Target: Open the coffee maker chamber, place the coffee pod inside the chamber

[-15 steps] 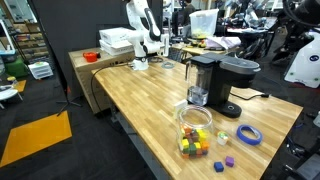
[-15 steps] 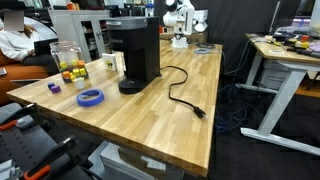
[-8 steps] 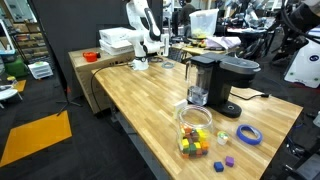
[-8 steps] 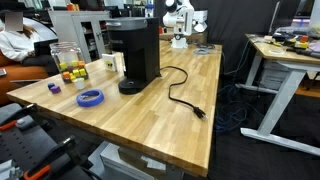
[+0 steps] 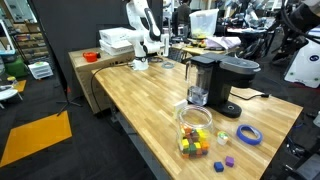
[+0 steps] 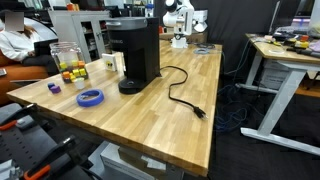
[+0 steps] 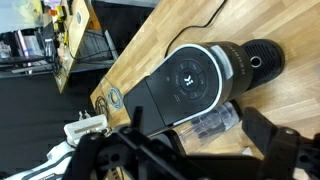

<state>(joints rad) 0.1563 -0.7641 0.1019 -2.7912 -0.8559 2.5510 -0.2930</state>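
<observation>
The black coffee maker [image 5: 215, 82] [image 6: 135, 55] stands mid-table, and its power cord [image 6: 180, 95] trails over the wood. From above, the wrist view shows its rounded chamber head [image 7: 190, 80] lying shut. A small pale, cup-like thing [image 7: 205, 125] [image 5: 180, 106] sits beside the jar of cubes; I cannot tell whether it is the coffee pod. My gripper [image 7: 185, 152] hangs open and empty, its dark fingers [image 7: 272, 135] framing the machine from a distance. In both exterior views the white arm [image 5: 143, 28] [image 6: 180, 22] is at the table's far end, well away from the machine.
A clear jar of coloured cubes [image 5: 195, 132] [image 6: 68, 62] and a blue tape ring [image 5: 248, 135] [image 6: 91, 97] [image 7: 113, 97] lie near the machine. A few loose cubes [image 5: 225, 163] sit by the table edge. Bins and clutter [image 5: 120, 42] crowd the far end.
</observation>
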